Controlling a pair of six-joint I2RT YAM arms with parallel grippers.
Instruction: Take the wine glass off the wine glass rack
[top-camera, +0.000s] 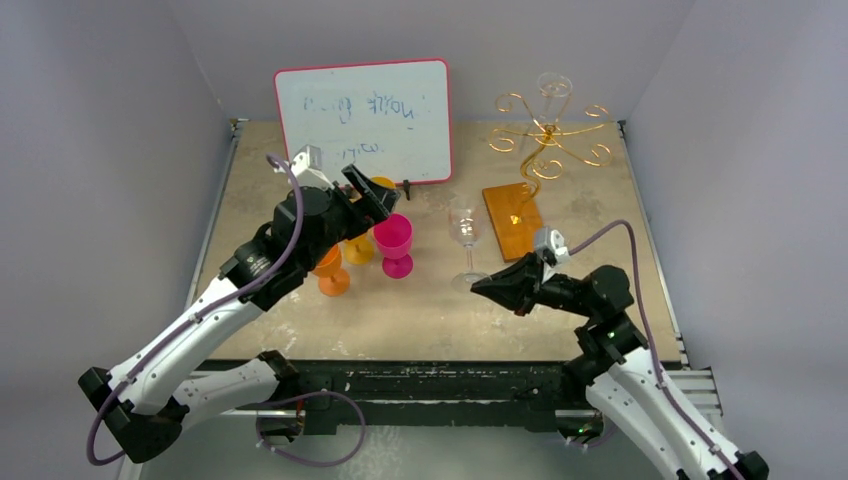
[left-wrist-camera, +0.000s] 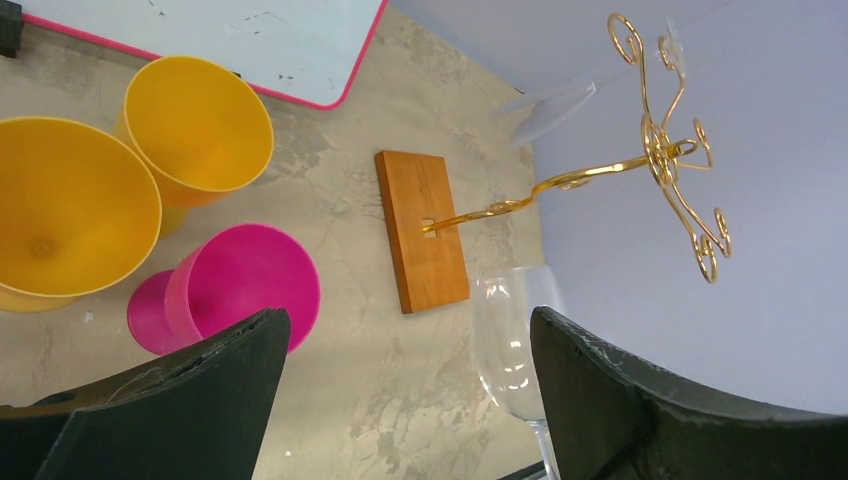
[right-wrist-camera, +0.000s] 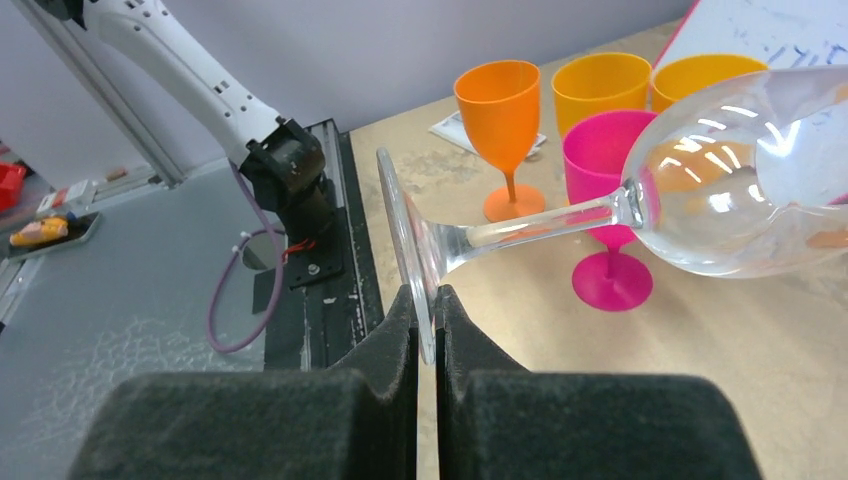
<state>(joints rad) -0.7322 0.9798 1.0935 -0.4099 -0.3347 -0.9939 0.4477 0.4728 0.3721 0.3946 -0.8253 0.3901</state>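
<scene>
The wine glass is off the wine glass rack. In the top view it is held on its side just right of the frame's centre, immediately left of the rack's wooden base. Its foot is held well above the table.

The right gripper reaches in from the lower right. The right wrist view shows its jaws closed on the rim of the glass's round foot, with the stem and bowl stretching toward the upper right of that frame.

The rack stands in the upper right of the top view, its gold scrolls spreading from the thin stem. A second glass sits among them at the top.

Left of centre, the left gripper hovers with its jaws spread wide and nothing between them. In the left wrist view its two dark fingers frame the bottom corners.

Below it cluster a pink goblet, an orange goblet and two yellow goblets.

A red-framed whiteboard leans at the back, upper centre.
</scene>
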